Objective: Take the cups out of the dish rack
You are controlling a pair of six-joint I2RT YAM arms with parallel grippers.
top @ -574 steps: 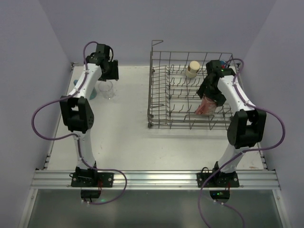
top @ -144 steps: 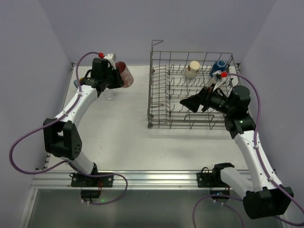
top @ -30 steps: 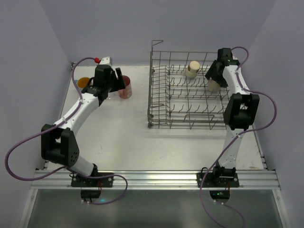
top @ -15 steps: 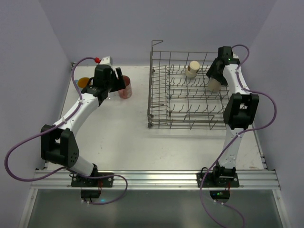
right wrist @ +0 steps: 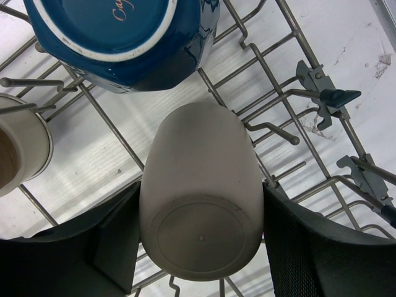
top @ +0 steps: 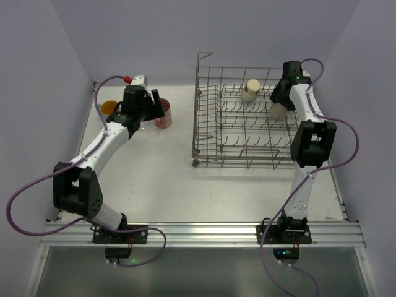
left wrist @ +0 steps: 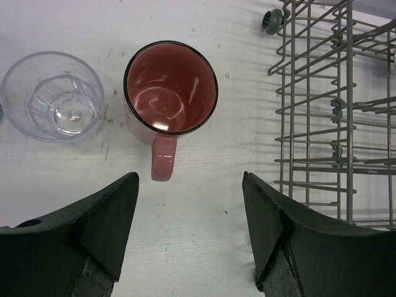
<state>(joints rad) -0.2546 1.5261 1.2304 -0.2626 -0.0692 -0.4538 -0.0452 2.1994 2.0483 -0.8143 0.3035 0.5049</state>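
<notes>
The right gripper [right wrist: 201,232] clamps a beige cup [right wrist: 198,198] in the dish rack's [top: 197,117] far right corner; the left gripper [left wrist: 189,229] hangs open over a red mug [left wrist: 170,86] near the tabletop's [top: 173,185] far edge.

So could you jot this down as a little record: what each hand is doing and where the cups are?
Left hand: open, empty, above the table
Right hand: closed on a beige cup inside the dish rack
Other cups in rack: dark blue mug right beside the gripped cup; second beige cup
Cups on table: pink-red mug, upright; clear glass beside it; mug with orange inside
</notes>
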